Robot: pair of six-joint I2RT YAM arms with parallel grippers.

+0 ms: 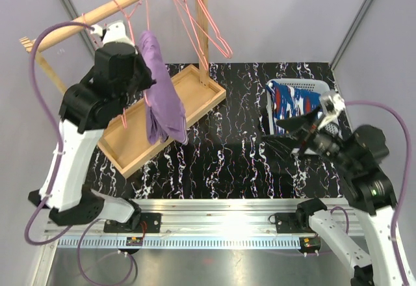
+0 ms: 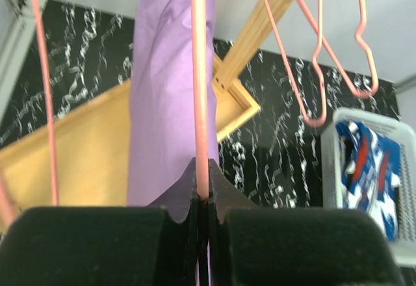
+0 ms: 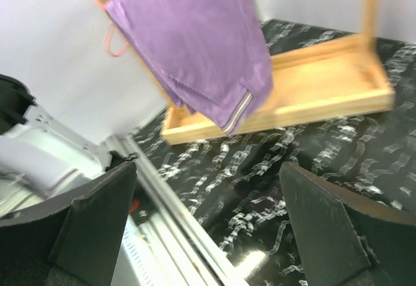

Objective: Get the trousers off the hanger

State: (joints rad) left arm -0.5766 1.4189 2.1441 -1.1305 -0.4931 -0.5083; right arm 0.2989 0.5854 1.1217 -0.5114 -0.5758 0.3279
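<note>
Our left tool (image 2: 203, 198) is clamped on the pink wire hanger (image 2: 199, 71) carrying the lilac-purple cloth shorts (image 2: 162, 91); our right tool (image 3: 208, 195) gapes empty. The dark blue splashed shorts (image 2: 367, 162) lie in the white basket (image 2: 330, 169).

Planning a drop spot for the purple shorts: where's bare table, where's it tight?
Bare: marbled tabletop between wooden tray and white basket, down to the rail. Tight: under the rod, where left gripper, pink hanger, purple shorts and empty hangers bunch; basket holds blue shorts.
</note>
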